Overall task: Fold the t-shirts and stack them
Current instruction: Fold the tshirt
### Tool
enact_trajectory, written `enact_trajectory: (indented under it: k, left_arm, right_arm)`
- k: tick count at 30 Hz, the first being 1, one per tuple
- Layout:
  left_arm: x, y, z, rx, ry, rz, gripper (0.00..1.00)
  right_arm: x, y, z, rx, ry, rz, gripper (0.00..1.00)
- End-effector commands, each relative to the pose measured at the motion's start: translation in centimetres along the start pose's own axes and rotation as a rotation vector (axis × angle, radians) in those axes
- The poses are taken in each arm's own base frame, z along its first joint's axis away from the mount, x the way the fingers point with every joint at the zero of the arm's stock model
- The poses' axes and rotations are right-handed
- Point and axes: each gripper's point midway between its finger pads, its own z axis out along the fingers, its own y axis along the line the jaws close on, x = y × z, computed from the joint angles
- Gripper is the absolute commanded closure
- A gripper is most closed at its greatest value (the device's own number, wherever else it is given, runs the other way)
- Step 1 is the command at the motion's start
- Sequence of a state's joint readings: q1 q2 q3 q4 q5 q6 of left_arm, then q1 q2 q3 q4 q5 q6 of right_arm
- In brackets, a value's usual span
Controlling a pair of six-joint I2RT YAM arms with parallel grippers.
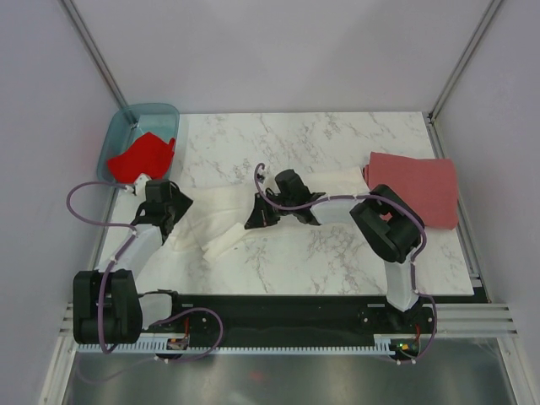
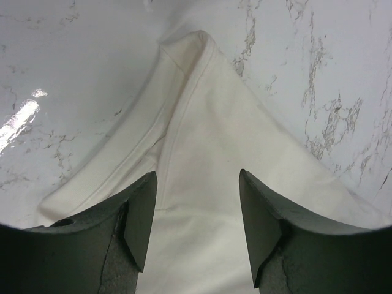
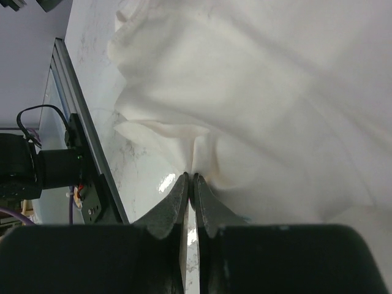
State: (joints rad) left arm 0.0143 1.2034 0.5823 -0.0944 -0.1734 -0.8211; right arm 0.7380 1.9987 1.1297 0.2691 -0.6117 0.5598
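The white t-shirt point(image 1: 221, 221) lies rumpled across the middle of the marble table, its print hidden. My left gripper point(image 1: 173, 221) is open over the shirt's left end; in the left wrist view the white cloth point(image 2: 202, 153) runs between the spread fingers point(image 2: 142, 214). My right gripper point(image 1: 256, 221) is shut on a pinched fold of the white t-shirt point(image 3: 257, 92) near its middle. The dull brick-red t-shirt point(image 1: 415, 187) lies folded at the right rear. The bright red t-shirt point(image 1: 141, 158) sits in the teal tub point(image 1: 118, 139).
The teal tub stands at the table's rear left corner. The brick-red shirt overhangs the table's right edge. In the right wrist view the table's near rail point(image 3: 73, 116) and a black arm base point(image 3: 37, 171) lie close to the left.
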Motion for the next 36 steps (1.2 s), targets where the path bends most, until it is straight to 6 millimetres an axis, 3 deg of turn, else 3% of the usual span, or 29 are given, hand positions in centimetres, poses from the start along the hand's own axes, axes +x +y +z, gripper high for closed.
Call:
enact_trajectory:
  k: [1, 5, 10, 13, 17, 20, 22, 26, 28, 32, 34, 35, 36]
  left_arm:
    - [-0.4, -1.3, -0.5, 0.044, -0.028, 0.048, 0.36]
    - [-0.3, -1.5, -0.7, 0.051, -0.029, 0.058, 0.36]
    - [-0.1, -2.1, -0.9, 0.076, -0.017, 0.087, 0.36]
    - [0.5, -2.7, -1.5, 0.125, 0.010, 0.122, 0.36]
    - [0.9, -3.2, -2.6, 0.171, 0.015, 0.142, 0.36]
    - [1.3, -3.1, -3.2, 0.193, 0.023, 0.140, 0.36]
    - [1.4, -3.0, -3.4, 0.199, 0.020, 0.143, 0.36]
    - [1.4, -3.3, -3.7, 0.214, 0.023, 0.147, 0.36]
    - [1.5, -3.4, -3.8, 0.223, 0.032, 0.148, 0.36]
    - [1.6, -3.8, -4.0, 0.241, 0.041, 0.151, 0.36]
    - [1.8, -4.0, -4.1, 0.253, 0.050, 0.153, 0.36]
    - [1.9, -3.9, -4.1, 0.253, 0.052, 0.155, 0.36]
    - [2.0, -3.9, -4.1, 0.255, 0.054, 0.155, 0.36]
  right_arm:
    - [-2.4, 2.4, -0.9, -0.049, -0.102, -0.031, 0.87]
    - [-1.6, 1.9, -1.0, -0.036, -0.109, -0.003, 0.87]
    - [-2.1, 2.3, -1.2, -0.058, -0.144, -0.005, 0.86]
    - [-2.7, 2.3, -1.7, -0.077, -0.190, 0.005, 0.87]
    - [-2.0, 2.3, -2.4, -0.110, -0.222, 0.063, 0.87]
    - [-0.5, 1.0, -2.4, -0.084, -0.222, 0.113, 0.60]
    - [-0.1, 0.5, -2.3, -0.064, -0.202, 0.103, 0.58]
    - [-0.9, 0.3, -3.1, 0.011, -0.212, -0.004, 0.43]
    - [-1.0, -0.2, -3.5, 0.076, -0.196, -0.073, 0.41]
    - [-1.5, 0.9, -2.8, 0.139, -0.161, -0.205, 0.38]
    - [-0.4, 1.6, -2.1, 0.158, -0.108, -0.258, 0.34]
    - [-0.9, 1.6, -1.8, 0.186, -0.113, -0.311, 0.32]
    - [0.1, 2.0, -1.5, 0.201, -0.077, -0.336, 0.31]
